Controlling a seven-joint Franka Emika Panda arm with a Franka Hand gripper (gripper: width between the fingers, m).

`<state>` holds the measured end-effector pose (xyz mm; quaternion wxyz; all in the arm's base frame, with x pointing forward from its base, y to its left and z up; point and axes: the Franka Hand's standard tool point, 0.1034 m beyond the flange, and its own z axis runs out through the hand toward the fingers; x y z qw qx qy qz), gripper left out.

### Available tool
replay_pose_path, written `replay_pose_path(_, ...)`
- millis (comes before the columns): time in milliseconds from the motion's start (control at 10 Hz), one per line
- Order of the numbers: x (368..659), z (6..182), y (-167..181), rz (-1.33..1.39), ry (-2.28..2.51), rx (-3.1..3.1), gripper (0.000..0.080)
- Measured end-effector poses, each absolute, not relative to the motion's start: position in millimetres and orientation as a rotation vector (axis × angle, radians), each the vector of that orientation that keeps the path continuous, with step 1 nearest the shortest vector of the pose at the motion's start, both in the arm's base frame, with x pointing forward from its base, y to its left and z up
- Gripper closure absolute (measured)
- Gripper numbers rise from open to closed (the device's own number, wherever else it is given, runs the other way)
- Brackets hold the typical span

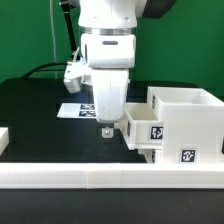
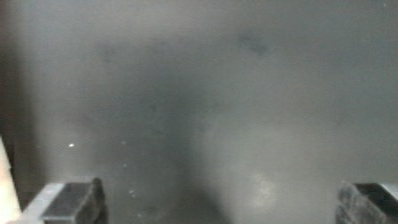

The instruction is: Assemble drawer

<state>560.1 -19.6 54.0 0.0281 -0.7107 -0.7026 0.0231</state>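
The white box shell (image 1: pixel 190 122) of the drawer stands on the black table at the exterior view's right, with square tags on its front. A small open-top tray (image 1: pixel 143 131) sits partly inside its left opening and sticks out toward the gripper. My gripper (image 1: pixel 107 130) hangs low over the table just left of that tray, not touching it. In the wrist view the two fingertips (image 2: pixel 61 203) stand wide apart, with only bare dark table between them. A second, closed tray shows below the open one.
The marker board (image 1: pixel 76 109) lies flat on the table behind the gripper. A long low white rail (image 1: pixel 110 178) runs along the front edge. A white piece (image 1: pixel 4 138) shows at the exterior view's left edge.
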Motion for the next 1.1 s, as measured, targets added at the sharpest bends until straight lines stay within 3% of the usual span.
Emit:
replay_pose_path(800, 549, 43.1, 21, 0.070, -2.172, -2.167, 0.0151)
replay_pose_path(1100, 550, 43.3, 20, 0.072, -2.147, -2.193, 0.0151)
